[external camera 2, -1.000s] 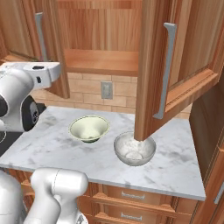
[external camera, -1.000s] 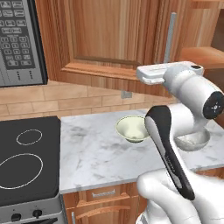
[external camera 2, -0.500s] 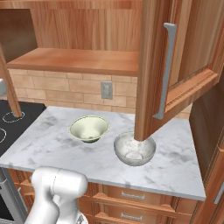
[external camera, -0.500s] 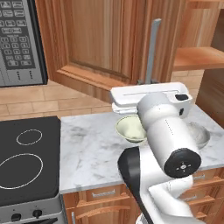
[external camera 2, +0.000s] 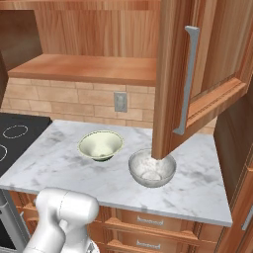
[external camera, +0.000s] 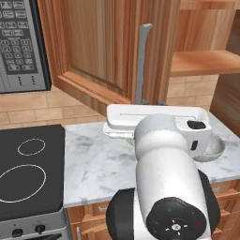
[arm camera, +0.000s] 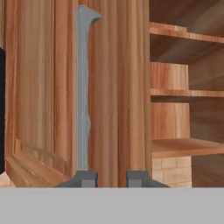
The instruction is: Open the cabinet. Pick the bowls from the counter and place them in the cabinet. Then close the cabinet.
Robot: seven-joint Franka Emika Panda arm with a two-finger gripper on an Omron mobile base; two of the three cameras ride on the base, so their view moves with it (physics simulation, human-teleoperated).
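1. Cabinet point(external camera 2: 197, 79) doors stand open – that step looks done.
2. Both bowls sit on the table point(external camera 2: 59, 158): green bowl point(external camera 2: 101, 145) left, speckled bowl point(external camera 2: 151, 167) right – neither shelved.
3. Tool point(arm camera: 111, 177) grasps nothing, fingers fairly close together, facing the door handle point(arm camera: 83, 87).

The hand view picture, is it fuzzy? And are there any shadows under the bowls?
In the hand view the silver handle and the wood grain of the cabinet door look soft and slightly blurred, with no glare. In the right base view things are sharper: the green bowl and the speckled bowl each cast only a faint, soft shadow on the marble counter.
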